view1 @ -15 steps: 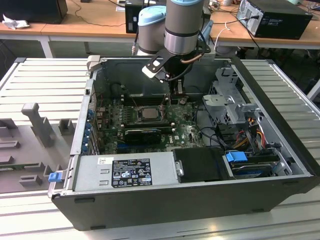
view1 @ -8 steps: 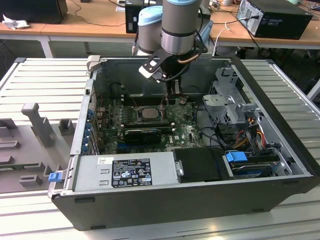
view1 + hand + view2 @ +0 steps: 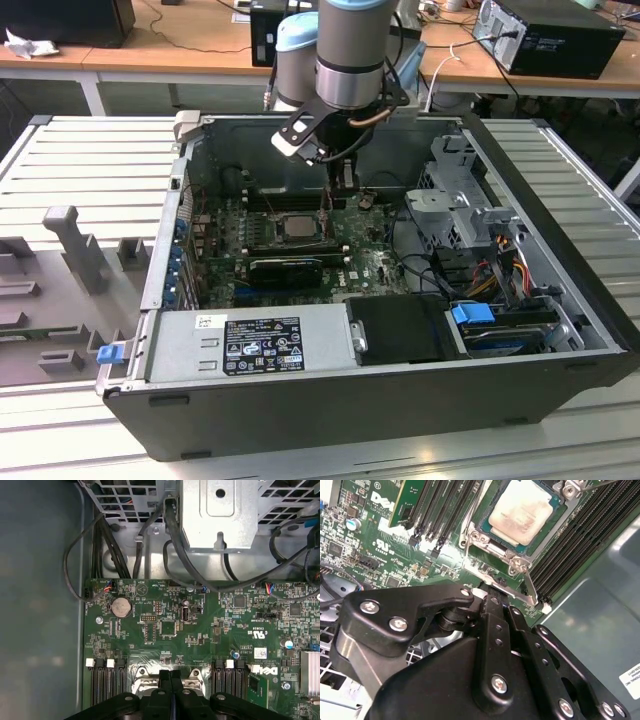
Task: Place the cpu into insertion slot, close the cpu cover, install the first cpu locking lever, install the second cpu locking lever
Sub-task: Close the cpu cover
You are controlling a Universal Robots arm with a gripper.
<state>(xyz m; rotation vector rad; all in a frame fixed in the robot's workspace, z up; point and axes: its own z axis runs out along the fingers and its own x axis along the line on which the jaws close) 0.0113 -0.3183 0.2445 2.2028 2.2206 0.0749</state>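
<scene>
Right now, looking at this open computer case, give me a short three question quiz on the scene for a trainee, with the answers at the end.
1. True or false: the gripper is holding the cpu.
2. In the exterior view, the gripper is: A) above the motherboard, close to the cpu; B) at the exterior view's far left; C) at the exterior view's far right.
3. Which round silver part sits on the motherboard in the first wrist view?
Key: 1 false, the cpu lies flat on the board, apart from the gripper. 2 A. 3 the coin cell battery.
</scene>
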